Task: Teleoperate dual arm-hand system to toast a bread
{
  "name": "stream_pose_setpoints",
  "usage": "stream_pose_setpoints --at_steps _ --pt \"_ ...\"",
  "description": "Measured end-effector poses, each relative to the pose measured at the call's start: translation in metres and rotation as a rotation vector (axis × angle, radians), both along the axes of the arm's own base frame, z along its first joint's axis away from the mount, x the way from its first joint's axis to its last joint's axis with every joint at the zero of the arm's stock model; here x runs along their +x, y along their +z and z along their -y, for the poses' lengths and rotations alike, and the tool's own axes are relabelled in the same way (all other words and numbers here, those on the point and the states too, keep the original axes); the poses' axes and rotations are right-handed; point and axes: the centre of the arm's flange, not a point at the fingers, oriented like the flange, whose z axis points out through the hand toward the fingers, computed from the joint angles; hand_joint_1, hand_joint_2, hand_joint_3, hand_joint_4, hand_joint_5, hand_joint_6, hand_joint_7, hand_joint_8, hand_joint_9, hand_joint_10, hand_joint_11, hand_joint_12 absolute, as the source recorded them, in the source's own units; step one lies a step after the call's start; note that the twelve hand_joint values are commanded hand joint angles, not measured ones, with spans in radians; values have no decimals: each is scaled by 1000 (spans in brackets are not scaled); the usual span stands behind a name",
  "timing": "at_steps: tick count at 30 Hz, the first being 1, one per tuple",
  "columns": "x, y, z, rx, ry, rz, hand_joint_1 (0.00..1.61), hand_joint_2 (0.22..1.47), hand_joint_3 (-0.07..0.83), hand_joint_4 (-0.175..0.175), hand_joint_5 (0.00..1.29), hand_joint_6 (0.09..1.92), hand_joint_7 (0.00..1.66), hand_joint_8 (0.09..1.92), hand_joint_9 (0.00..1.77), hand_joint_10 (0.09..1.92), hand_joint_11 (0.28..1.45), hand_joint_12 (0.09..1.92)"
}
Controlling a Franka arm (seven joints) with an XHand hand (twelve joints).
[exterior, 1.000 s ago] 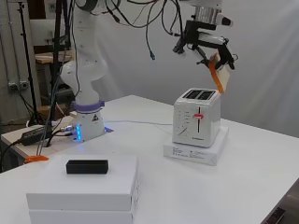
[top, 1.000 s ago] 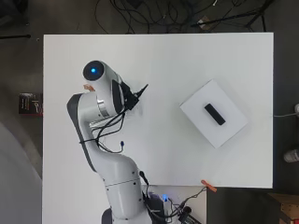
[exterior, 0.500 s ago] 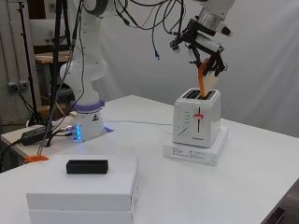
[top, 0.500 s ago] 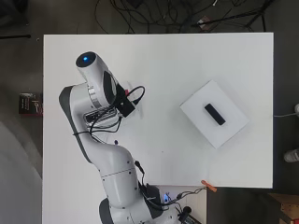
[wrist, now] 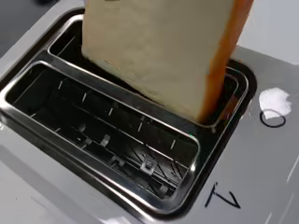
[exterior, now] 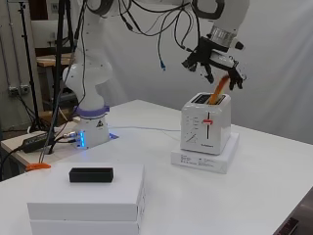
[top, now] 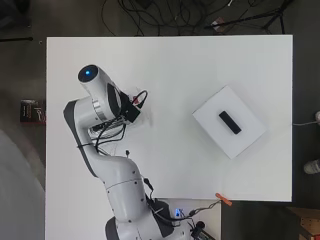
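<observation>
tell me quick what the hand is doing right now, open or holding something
Hand: open, having let go of the bread slice, whose lower end is entering one slot of the toaster.

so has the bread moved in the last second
Yes. In the side view the bread has come down from above the toaster, and its lower end now sits in a slot, the hand no longer holding it.

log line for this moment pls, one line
phase: inserting | hand: open | bread: tilted, lower end in one toaster slot | other slot: empty | lever: up
</observation>
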Motion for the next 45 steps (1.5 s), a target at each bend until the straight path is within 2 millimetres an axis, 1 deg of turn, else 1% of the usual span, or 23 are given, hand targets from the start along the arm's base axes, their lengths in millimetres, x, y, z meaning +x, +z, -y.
stream_pose_setpoints --at_steps 1,2,3,4,6,8,10,12,14,15,17,19,22,23,24,26,27,29,30,33,36,40,45 --pt "-2 -3 -3 10 16 3 263 874 -4 30 144 135 245 87 337 98 396 87" --pt "-3 -6 -6 7 21 5 139 897 1 45 190 87 267 87 354 87 403 87" --pt "-3 -8 -7 -4 13 8 69 924 3 43 243 87 338 87 430 87 424 87" --pt "-3 -10 -6 -18 -11 17 36 951 4 28 282 87 419 87 522 87 445 87" --pt "-4 -6 1 -18 -71 58 39 1002 6 7 337 87 519 87 628 87 468 87" --pt "-6 -3 17 8 -126 123 67 1049 12 -2 369 87 567 87 665 87 471 87" --pt "-9 -12 39 31 -182 178 72 1072 13 -8 378 87 577 87 659 87 455 87" --pt "-14 -27 58 20 -246 218 70 1076 10 -15 365 87 558 87 628 87 446 87" --pt "-17 -36 71 2 -318 252 95 1058 0 -19 348 87 527 87 592 87 439 87" --pt "-17 -37 76 -1 -354 266 112 1046 -5 -19 341 87 513 87 578 87 437 87" --pt "-15 -31 84 3 -385 285 125 1023 -14 -13 332 87 489 87 559 87 435 87" --pt "-12 -23 92 14 -382 291 109 971 -18 -2 325 87 457 87 531 87 434 87" --pt "-4 -19 103 14 -373 268 75 880 -28 35 336 87 425 87 499 87 439 87" --pt "-1 -16 103 12 -363 255 92 872 -20 50 356 87 431 87 523 87 453 87" --pt "3 -12 97 13 -345 238 152 938 -5 65 393 87 453 87 557 87 472 87" --pt "12 -4 76 45 -303 191 220 1062 7 93 485 87 495 87 617 87 517 87" --pt "17 -1 64 82 -291 150 211 1092 8 97 500 87 506 87 640 87 535 87" --pt "20 0 54 126 -284 96 187 1119 9 102 507 87 521 87 656 87 548 87" --pt "21 -3 51 138 -282 75 179 1124 8 105 511 87 537 87 663 87 550 87" --pt "23 -15 44 167 -257 22 136 1130 6 138 504 87 575 87 686 87 566 87" --pt "24 -21 42 157 -231 1 99 1127 2 159 493 87 589 87 706 87 587 87" --pt "26 -24 45 155 -227 -77 84 1131 3 164 478 87 588 87 714 87 584 87" --pt "19 -25 53 155 -237 -199 85 1159 12 154 501 87 579 87 707 87 571 87"
